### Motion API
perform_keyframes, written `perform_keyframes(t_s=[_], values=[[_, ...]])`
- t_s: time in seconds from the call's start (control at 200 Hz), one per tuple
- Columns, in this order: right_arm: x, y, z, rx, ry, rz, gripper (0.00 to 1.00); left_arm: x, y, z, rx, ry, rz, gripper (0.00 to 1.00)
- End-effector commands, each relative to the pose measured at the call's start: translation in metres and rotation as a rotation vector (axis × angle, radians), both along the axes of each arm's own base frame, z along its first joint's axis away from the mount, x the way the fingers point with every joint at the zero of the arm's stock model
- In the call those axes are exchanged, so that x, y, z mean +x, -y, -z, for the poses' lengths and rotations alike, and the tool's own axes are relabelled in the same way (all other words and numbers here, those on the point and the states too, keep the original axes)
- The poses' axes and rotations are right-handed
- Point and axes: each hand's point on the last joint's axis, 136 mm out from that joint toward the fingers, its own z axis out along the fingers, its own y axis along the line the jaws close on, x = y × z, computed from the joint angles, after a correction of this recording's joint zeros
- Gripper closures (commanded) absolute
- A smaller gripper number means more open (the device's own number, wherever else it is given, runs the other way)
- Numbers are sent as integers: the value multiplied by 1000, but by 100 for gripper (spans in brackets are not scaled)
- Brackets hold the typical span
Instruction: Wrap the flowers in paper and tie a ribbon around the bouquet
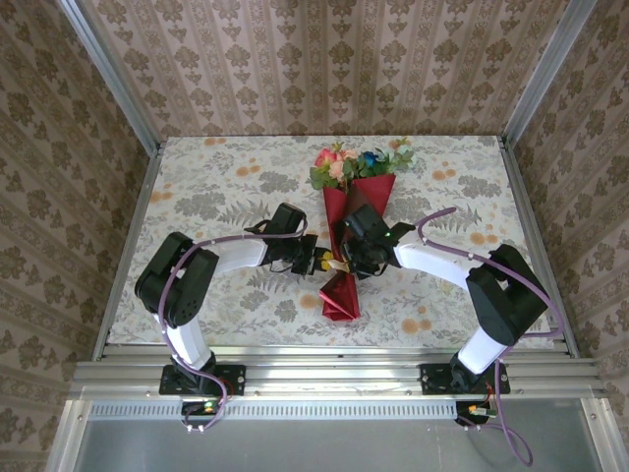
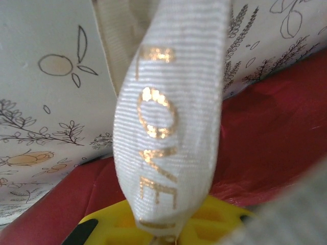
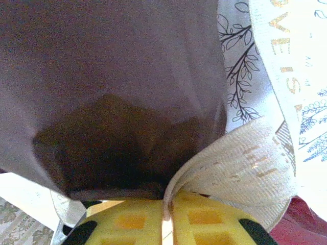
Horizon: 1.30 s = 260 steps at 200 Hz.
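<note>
The bouquet (image 1: 356, 211) lies in the middle of the table (image 1: 216, 187), with the flowers (image 1: 359, 162) at the far end and the point of the cone toward the arms. The paper (image 1: 339, 295) is red with a maroon side. Both grippers meet at the narrow lower part of the cone. The left gripper (image 1: 316, 262) comes from the left and stands just beside the paper. The right gripper (image 1: 356, 258) is over the cone itself. Between them I see a small piece of the ribbon (image 1: 337, 264).

In the left wrist view the jaws of the left gripper (image 2: 163, 232) are closed on the ribbon (image 2: 168, 127). A cream loop with gold letters rises from between the yellow pads (image 2: 115, 224), and the red paper (image 2: 276, 138) is right behind it.

In the right wrist view the jaws of the right gripper (image 3: 166, 224) are also pressed together. The ribbon (image 3: 240, 163) comes out of the seam between the pads (image 3: 127, 222) and bends to the right. The maroon face of the paper (image 3: 112, 76) is just above these pads; I cannot tell if it touches them.
</note>
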Motion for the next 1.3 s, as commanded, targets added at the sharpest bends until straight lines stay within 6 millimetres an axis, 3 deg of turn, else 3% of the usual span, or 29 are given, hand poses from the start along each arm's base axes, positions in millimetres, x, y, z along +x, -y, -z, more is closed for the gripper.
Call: perform_keyframes(t_s=[0.0, 0.085, 0.31, 0.66, 1.08, 1.295], values=[[4, 3, -5, -10, 6, 23, 93, 1, 4, -23, -26, 46, 22, 88], [6, 5, -11, -12, 23, 26, 100, 1, 4, -25, -26, 49, 27, 86], [10, 3, -31, 9, 64, 22, 100, -2, 3, -27, -23, 51, 35, 75], [8, 1, -42, 48, 81, 27, 100, -1, 8, -30, -30, 58, 46, 66], [2, -2, -35, 59, 62, 20, 96, -3, 14, -21, -32, 45, 48, 70], [-3, -2, -29, 60, 48, 18, 89, -3, 16, -20, -29, 44, 54, 81]])
